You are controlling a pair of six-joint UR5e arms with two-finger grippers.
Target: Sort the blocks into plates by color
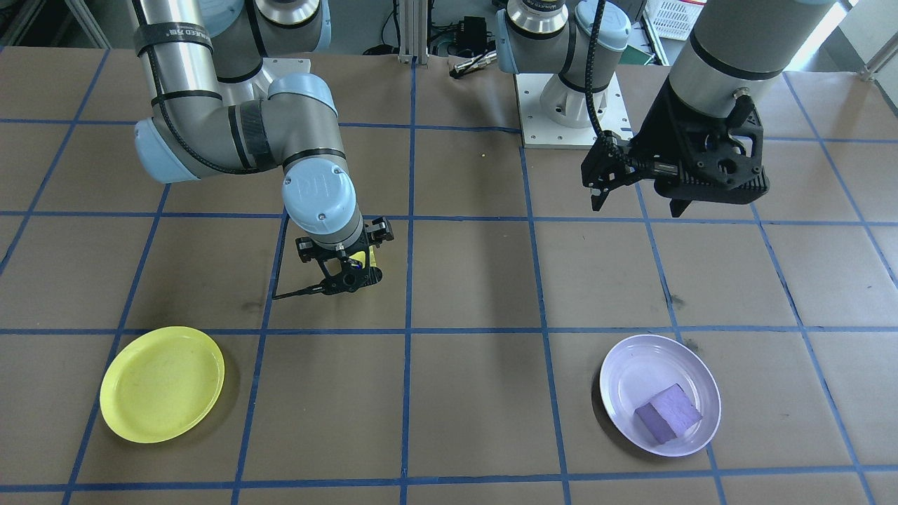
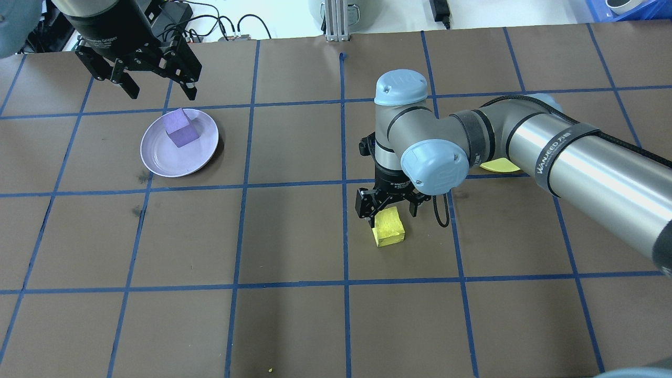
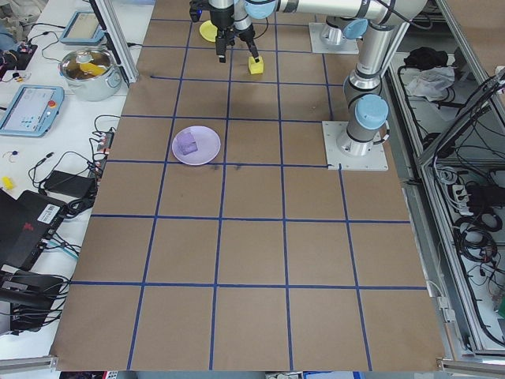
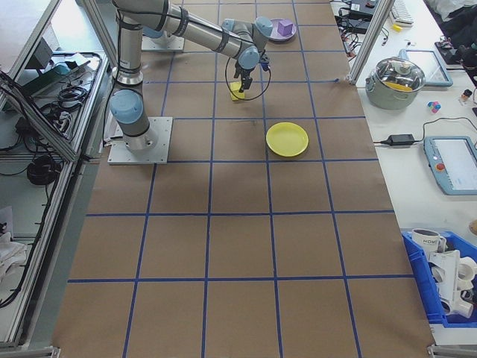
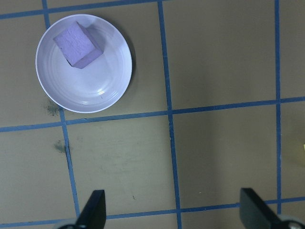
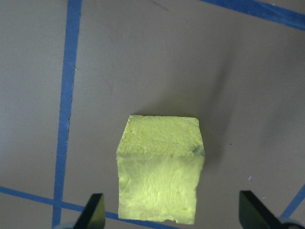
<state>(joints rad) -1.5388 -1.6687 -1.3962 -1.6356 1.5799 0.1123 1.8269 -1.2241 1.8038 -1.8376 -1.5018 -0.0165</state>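
Yellow block [image 6: 161,169]: likely light, chalky, grippy; best pinched across opposite flat sides. Right pincer [image 6: 171,215] wide open above it, empty. Left pincer [image 5: 171,214] open, empty.

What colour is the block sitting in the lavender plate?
Purple, a shade darker than the plate under it. The purple block shows best in the left wrist view.

both pincers [image 2: 389,209] [image 2: 152,86] open, empty
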